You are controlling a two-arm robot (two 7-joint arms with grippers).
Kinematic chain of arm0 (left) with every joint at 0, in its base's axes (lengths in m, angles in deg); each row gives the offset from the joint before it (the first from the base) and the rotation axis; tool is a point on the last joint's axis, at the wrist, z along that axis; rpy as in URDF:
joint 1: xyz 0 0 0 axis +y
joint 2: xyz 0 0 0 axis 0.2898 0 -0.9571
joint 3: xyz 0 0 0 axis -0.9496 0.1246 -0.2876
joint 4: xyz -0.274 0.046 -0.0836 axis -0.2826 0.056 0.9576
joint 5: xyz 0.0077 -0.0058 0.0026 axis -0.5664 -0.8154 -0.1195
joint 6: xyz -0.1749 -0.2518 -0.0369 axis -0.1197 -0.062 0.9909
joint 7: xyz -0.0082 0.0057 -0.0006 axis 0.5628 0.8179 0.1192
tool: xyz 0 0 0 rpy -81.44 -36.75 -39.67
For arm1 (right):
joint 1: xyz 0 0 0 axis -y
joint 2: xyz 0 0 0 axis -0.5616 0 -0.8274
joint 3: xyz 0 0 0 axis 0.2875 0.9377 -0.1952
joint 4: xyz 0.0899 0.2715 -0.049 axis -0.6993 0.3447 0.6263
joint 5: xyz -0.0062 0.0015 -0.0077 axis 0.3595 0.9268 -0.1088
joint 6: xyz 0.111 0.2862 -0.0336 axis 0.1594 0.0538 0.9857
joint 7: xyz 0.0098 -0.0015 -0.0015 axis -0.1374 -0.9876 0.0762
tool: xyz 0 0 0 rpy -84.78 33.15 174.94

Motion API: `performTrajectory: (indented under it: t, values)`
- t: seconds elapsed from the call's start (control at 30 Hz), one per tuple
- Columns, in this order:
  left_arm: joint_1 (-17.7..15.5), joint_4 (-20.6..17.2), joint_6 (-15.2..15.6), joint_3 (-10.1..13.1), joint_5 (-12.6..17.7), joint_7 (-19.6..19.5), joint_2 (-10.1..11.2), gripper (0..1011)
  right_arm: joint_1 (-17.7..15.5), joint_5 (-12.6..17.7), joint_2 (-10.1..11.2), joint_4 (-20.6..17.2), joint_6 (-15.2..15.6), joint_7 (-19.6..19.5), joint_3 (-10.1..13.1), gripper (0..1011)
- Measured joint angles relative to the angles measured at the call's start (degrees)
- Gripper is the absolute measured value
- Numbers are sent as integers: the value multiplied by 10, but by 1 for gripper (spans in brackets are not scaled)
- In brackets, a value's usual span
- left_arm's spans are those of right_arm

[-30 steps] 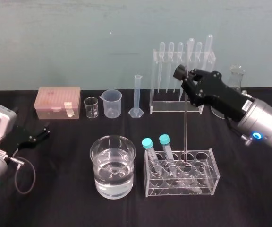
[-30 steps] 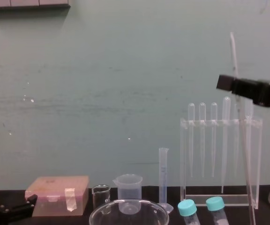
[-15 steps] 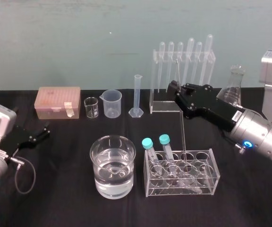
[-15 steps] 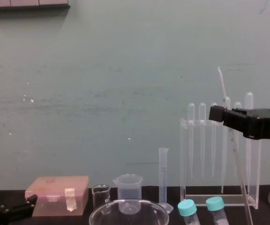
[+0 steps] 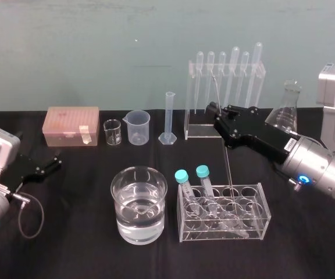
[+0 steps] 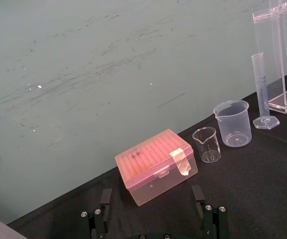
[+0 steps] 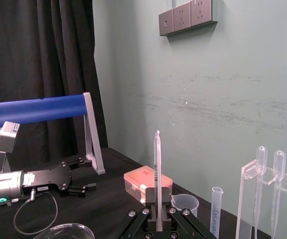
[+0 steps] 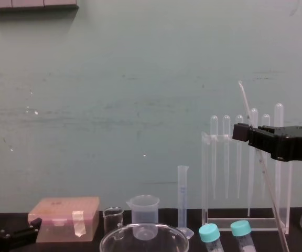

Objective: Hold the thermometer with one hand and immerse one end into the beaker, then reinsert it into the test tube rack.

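Your right gripper point(image 5: 221, 116) is clamped on the thermometer point(image 5: 227, 157), tip down in the test tube rack point(image 5: 255, 224), top leaning toward 11 o'clock. Drag it crooked toward the beaker point(image 5: 112, 187) at 9 o'clock and the glass could snap. Left gripper point(image 5: 54, 161) idles.

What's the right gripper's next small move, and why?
Probably open the right gripper and let go: it has lowered the thermometer, now tilted, lower end in a well of the test tube rack. Left gripper parked at left.

The beaker point(image 5: 120, 195) is glossy clear glass, the tablecloth point(image 5: 74, 244) matt black.
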Motion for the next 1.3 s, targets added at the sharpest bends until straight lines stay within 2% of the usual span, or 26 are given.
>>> performTrajectory:
  t: [0.13,0.8,0.87,0.97,1.03,1.07,1.1,1.13,1.17,1.2,1.3]
  values:
    - [0,0,0,0,0,0,0,1008,0,1,0,0,0,0,0,86]
    - [0,0,0,0,0,0,0,1008,-1,2,0,-1,-1,-1,4,707]
    - [0,0,0,0,0,0,0,1008,-5,-1,-3,1,-11,-19,17,789]
    - [0,0,0,0,0,0,0,1008,-12,-12,-8,2,-19,-61,38,841]
    - [0,0,0,0,0,0,0,1008,-20,-41,-11,5,-23,-119,54,915]
    - [0,0,0,0,0,0,0,1008,-26,-68,-10,8,-19,-161,61,939]
    - [0,0,0,0,0,0,0,1008,-28,-82,-10,10,-14,-181,62,939]
    - [0,0,0,0,0,0,0,1008,-33,-106,-9,16,-1,-212,63,990]
    - [0,0,0,0,0,0,0,1008,-33,-106,-9,16,-1,-212,63,998]
    - [0,0,0,0,0,0,0,1008,-35,-124,-8,23,13,-233,61,1003]
    - [0,0,0,0,0,0,0,1008,-39,-146,-8,32,34,-254,55,1003]
